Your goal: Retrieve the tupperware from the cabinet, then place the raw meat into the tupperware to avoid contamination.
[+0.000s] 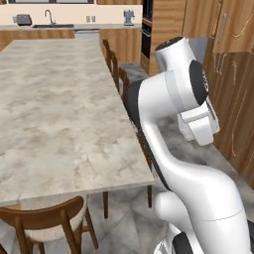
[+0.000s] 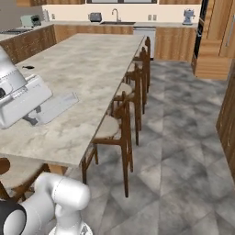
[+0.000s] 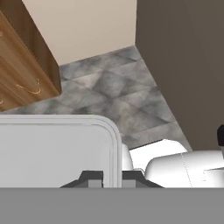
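The tupperware (image 3: 52,148) is a clear pale box with a rounded corner; in the hand view its rim runs between my two fingertips. My gripper (image 3: 111,177) is shut on that rim. In the right base view the tupperware (image 2: 57,106) sticks out from the gripper (image 2: 36,118), held in the air with the marble table top behind it. The cabinet (image 1: 233,99), tall brown wood with carved ornaments, stands to the right of the arm, and its corner (image 3: 22,65) shows in the hand view. The raw meat is out of view.
A long marble-topped table (image 1: 59,109) lies to the arm's left, with wooden chairs (image 2: 124,119) along its side and one chair (image 1: 49,218) at its near end. A small dark object (image 2: 28,67) lies on the table. Grey tiled floor (image 2: 183,137) separates table and cabinet.
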Robot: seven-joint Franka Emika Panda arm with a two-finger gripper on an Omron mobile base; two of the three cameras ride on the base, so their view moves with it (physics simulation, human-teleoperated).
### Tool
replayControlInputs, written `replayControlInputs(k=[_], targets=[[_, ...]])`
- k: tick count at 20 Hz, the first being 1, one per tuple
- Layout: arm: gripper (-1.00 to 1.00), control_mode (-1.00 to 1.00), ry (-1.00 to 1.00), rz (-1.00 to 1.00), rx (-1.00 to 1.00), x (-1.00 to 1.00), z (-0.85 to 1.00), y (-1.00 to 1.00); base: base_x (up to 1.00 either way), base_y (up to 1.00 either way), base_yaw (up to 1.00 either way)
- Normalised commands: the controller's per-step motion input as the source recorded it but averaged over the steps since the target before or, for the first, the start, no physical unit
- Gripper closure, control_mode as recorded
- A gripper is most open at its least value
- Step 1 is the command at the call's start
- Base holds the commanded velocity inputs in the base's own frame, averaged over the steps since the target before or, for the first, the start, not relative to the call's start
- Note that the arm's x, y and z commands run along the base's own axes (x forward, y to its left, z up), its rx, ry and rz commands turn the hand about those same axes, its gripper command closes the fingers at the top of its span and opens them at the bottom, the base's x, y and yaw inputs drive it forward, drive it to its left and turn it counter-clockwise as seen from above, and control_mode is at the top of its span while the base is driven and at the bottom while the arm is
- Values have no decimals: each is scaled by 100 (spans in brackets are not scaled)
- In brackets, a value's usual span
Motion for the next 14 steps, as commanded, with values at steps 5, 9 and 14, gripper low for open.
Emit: replayControlInputs(k=[5, 9, 14], targets=[[100, 100, 0, 0, 0, 0, 0, 0, -17, 100, -1], [100, 100, 0, 0, 0, 0, 0, 0, -15, 100, -1], [100, 100, 0, 0, 0, 0, 0, 0, -11, 95, -2]])
